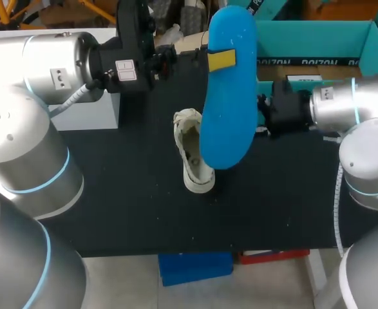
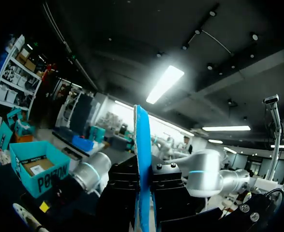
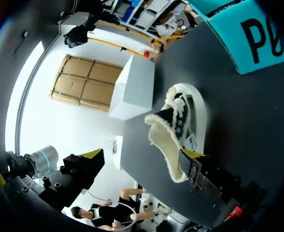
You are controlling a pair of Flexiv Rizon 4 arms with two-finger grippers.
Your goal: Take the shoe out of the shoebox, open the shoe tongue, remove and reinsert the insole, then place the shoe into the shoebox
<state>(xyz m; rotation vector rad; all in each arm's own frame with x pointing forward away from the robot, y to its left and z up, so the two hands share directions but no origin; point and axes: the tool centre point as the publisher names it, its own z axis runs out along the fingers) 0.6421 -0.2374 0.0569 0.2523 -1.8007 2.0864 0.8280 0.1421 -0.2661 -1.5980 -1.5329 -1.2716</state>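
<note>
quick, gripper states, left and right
left gripper: jaws closed on the blue insole
right gripper: fully open, it's at the shoe

- Light falls evenly from above; the blue insole (image 1: 230,96) is brightly lit.
- The black table (image 1: 124,193) is dark; shadows hardly show.
- Soft highlights lie on the silver left arm (image 1: 53,61).

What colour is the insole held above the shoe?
The insole is bright blue; head view shows it best.
</note>
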